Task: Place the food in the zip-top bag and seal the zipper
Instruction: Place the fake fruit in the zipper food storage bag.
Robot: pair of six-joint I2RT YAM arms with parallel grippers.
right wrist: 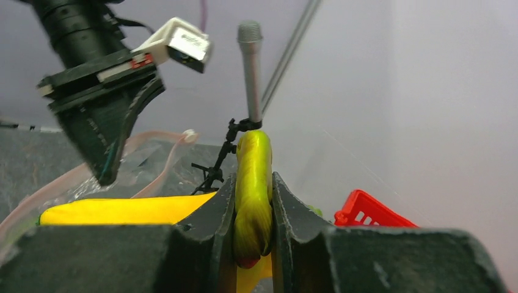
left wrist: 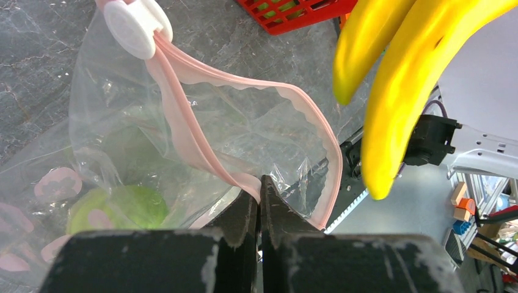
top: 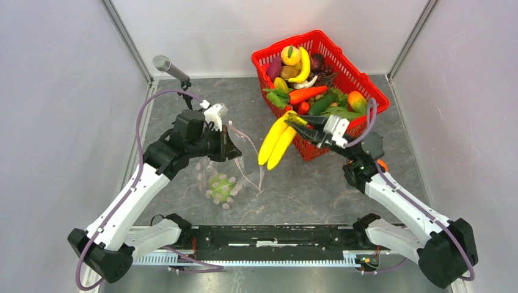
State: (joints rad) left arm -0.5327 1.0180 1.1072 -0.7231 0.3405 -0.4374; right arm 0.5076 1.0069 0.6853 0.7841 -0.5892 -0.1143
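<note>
Right now the banana bunch (top: 276, 141) hangs in the air above the table (top: 317, 189), its yellow tips pointing down toward the mouth of the zip-top bag (top: 220, 177) and apart from it. The right gripper (top: 297, 120) has its two fingers clamped on the greenish stem end of the bunch, which shows squeezed between them in the right wrist view (right wrist: 253, 183). The bag is lifted by its upper edge while its lower part slumps on the table, and a rounded green piece (top: 221, 186) of food already lies inside it, seen through the clear plastic with the pinkish dots. From the left wrist camera the mouth stands open in a loop: the pale pink zipper (left wrist: 183, 128) runs from a white slider (left wrist: 131, 24) at the top down to the left gripper (left wrist: 259, 189), whose jaws are pressed together on that strip, pinching one lip of the mouth. In that view the bananas (left wrist: 397, 91) hang just beside the far lip — not yet inside. Behind the right arm stands the red basket (top: 311, 148), heaped with more toy produce, among it an orange carrot (top: 308, 93) and a green cucumber (top: 322, 104). A microphone (top: 168, 66) on a small stand stands at the far left corner of the table.
</note>
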